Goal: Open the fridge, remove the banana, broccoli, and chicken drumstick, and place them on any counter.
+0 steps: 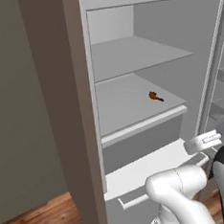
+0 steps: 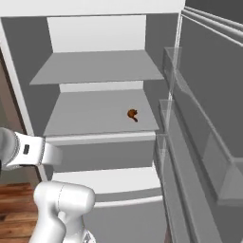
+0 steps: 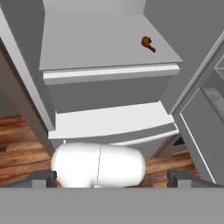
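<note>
Fridge (image 1: 128,55): door swung wide, shelves bare but for one item.
Drumstick (image 1: 155,97): lying on the middle shelf (image 2: 95,114), toward the right, in easy reach.
Gripper (image 3: 112,177): spread fully, holding nothing, hanging back low outside, facing the shelf.

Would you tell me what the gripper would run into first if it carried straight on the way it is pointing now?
Probably the fridge: the open gripper faces its lower front, below the shelf with the chicken drumstick. Depth is unclear.
</note>
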You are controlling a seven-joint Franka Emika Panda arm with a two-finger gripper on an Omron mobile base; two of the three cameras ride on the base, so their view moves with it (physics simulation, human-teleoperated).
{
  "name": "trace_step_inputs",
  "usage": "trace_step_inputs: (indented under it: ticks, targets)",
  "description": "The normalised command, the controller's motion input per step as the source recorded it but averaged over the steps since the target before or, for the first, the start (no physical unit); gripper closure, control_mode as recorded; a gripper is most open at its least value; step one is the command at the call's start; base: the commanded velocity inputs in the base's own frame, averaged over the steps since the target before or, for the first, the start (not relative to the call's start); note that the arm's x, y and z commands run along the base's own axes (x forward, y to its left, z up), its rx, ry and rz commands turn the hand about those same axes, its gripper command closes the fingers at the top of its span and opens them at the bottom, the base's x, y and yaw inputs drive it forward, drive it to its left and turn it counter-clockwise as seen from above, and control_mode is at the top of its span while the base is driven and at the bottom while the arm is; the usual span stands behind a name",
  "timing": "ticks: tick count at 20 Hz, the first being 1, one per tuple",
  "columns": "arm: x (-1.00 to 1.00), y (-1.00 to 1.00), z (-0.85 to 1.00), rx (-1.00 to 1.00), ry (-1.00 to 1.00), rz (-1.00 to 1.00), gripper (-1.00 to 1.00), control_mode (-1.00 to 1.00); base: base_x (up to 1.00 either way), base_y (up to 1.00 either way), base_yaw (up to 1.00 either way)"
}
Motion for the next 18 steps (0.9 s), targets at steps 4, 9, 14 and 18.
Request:
trace_step_inputs:
  ticks: [4, 9, 14, 18]
  targets:
    - [0.0, 0.0, 0.0, 0.0, 0.0, 0.0, -1.0, 1.0, 0.59, -0.43, 0.05]
    - [0.0, 0.0, 0.0, 0.0, 0.0, 0.0, -1.0, 1.0, 0.36, -0.38, 0.03]
    - [0.0, 0.0, 0.0, 0.0, 0.0, 0.0, -1.0, 1.0, 0.07, -0.05, 0.0]
    - [0.0, -0.02, -0.02, 0.0, 0.02, 0.0, -1.0, -1.0, 0.02, 0.0, -0.01]
